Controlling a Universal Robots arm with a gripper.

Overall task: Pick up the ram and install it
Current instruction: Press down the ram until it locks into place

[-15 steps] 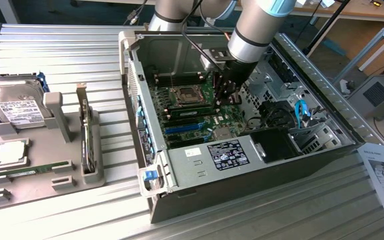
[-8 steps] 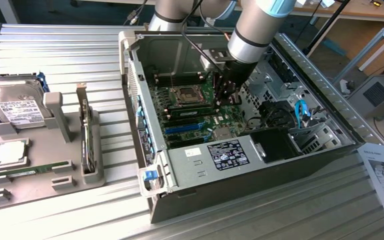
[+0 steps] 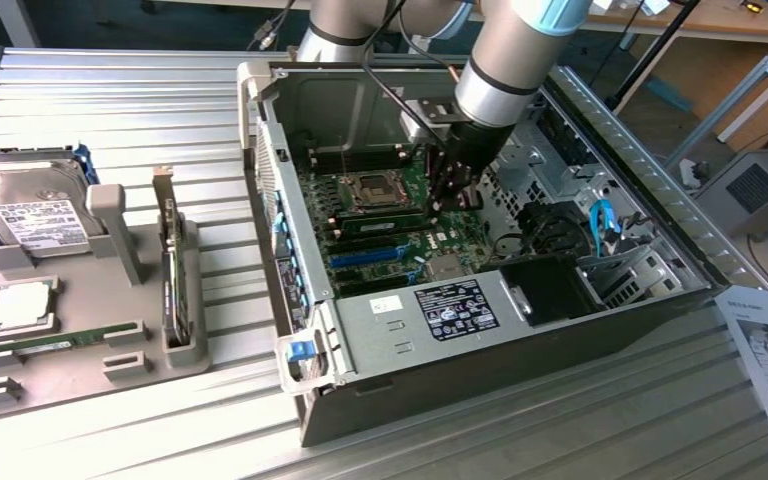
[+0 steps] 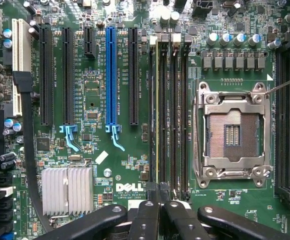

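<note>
The ram (image 4: 157,110) is a thin green stick seen edge-on, standing in the black memory slot farthest from the processor socket (image 4: 232,132). My gripper (image 4: 158,192) is shut, its black fingers (image 4: 146,215) meeting right over one end of the stick. I cannot tell whether they pinch the ram or only rest on it. In the exterior view the gripper (image 3: 448,195) reaches down into the open computer case (image 3: 357,330), just beside the socket (image 3: 371,187) on the motherboard (image 3: 398,245).
A grey parts tray (image 3: 137,365) at the exterior view's left holds a hard drive (image 3: 31,210), an upright card (image 3: 171,270), a square chip (image 3: 20,305) and another green stick (image 3: 51,345). Case walls, cables (image 3: 604,225) and a drive cage (image 3: 544,160) crowd the arm.
</note>
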